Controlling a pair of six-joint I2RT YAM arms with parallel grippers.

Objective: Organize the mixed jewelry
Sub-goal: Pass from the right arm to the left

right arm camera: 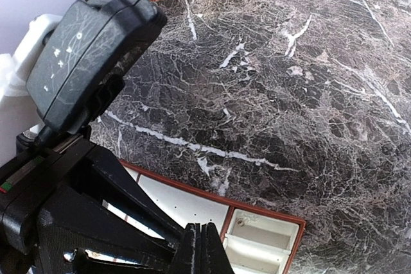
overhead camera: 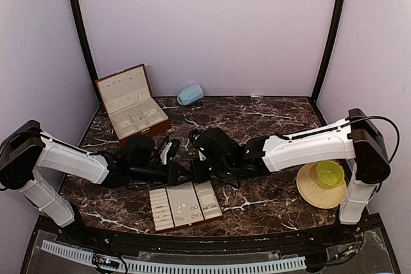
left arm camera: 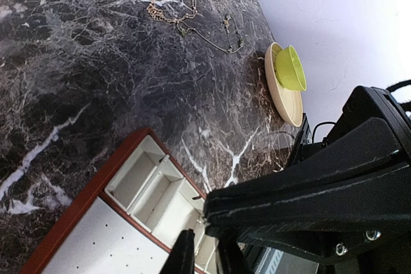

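Observation:
The cream-lined tray (overhead camera: 187, 224) lies near the front edge, with several tiny shiny pieces of the mixed jewelry (overhead camera: 178, 208) in its slots. Both grippers meet just above its far edge. My left gripper (overhead camera: 182, 174) hangs over the tray's compartments (left arm camera: 148, 190), its fingers (left arm camera: 185, 255) a narrow gap apart with nothing seen between them. My right gripper (right arm camera: 206, 239) is shut, fingers pressed together over the tray (right arm camera: 186, 203). A tiny glint (left arm camera: 203, 220) shows at its tip; I cannot tell whether it is held. One small ring (right arm camera: 239, 221) sits in an end compartment.
An open red-brown box (overhead camera: 131, 104) stands at the back left, a pale blue cup (overhead camera: 189, 94) on its side to the right of it. A tan plate (overhead camera: 314, 190) with a green cup (overhead camera: 329, 172) is at the right. Two chains (left arm camera: 173, 4) lie on the marble.

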